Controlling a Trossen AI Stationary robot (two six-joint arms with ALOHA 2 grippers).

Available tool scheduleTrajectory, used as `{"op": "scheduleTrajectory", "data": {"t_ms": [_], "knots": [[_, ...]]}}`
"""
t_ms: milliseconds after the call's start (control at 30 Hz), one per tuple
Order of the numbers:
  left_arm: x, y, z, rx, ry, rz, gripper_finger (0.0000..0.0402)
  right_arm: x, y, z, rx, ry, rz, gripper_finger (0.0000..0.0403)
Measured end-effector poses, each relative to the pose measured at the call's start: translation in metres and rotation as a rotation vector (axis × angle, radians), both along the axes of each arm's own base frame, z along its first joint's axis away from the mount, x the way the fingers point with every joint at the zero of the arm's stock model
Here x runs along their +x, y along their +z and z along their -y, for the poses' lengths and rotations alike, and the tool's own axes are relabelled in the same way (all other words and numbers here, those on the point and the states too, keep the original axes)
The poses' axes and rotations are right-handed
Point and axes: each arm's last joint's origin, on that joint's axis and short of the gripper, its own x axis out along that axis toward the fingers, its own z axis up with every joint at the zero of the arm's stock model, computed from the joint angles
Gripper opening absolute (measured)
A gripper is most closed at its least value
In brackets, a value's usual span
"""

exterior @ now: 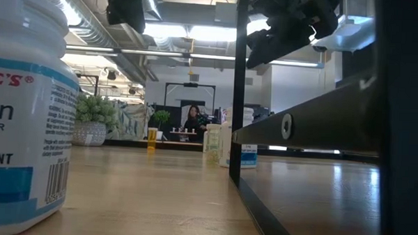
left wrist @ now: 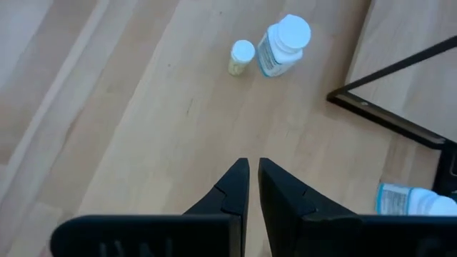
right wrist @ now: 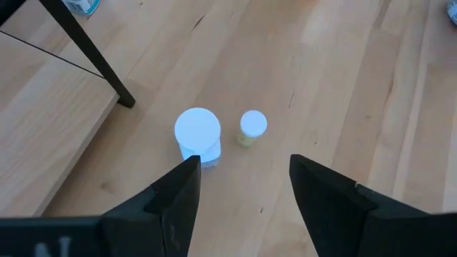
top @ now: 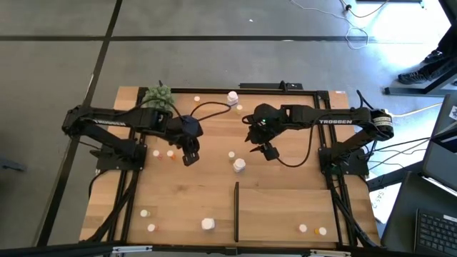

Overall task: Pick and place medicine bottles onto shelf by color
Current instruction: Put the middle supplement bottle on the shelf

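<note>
Pale wood covers the table (top: pixel 178 200), where small bottles stand scattered and upright, caps up. Farthest left, behind the left arm, sits a green spiky plant ball (top: pixel 158 96). The left gripper (top: pixel 190 158) hangs above bare wood with its fingers (left wrist: pixel 228 189) drawn together and nothing between them; two tiny bottles (top: pixel 156 153) stand just beside them on the outer side. Ahead of those fingers, well apart, a tiny pale bottle (left wrist: pixel 241 57) and a chunkier white bottle (left wrist: pixel 283 44) with a blue-tinted label stand close to each other, not touching. The right gripper (top: pixel 268 151) hovers over the same pair, its fingers (right wrist: pixel 175 196) spread wide and empty: the chunky bottle (right wrist: pixel 198 135) lies just ahead of one fingertip and the tiny one (right wrist: pixel 252 128) ahead of the gap. Past the chunky bottle runs the shelf (top: pixel 285 210), a flat light panel whose thin black edge strip runs along its left side. Two small bottles (top: pixel 313 229), one orange, rest near its front.
</note>
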Motion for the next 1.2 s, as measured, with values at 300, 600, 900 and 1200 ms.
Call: {"op": "scheduleTrajectory", "data": {"t_ms": [300,600,900,1200], "knots": [[-0.001,0.0,0.012,0.046,0.023,0.007,0.0028,0.0,0.0,-0.001,0.032,0.028,0.006,0.0218],[-0.002,0.0,0.021,0.065,0.058,0.011,0.0028,0.0,0.001,-0.002,0.045,0.041,0.012,0.0218],[-0.004,0.0,0.032,0.054,0.082,0.026,0.0028,0.002,-0.001,-0.003,0.047,0.046,0.01,0.0218],[-0.007,0.0,0.047,0.06,0.106,0.047,0.0027,0.023,-0.035,-0.013,0.045,0.079,-0.075,0.0218]]}}
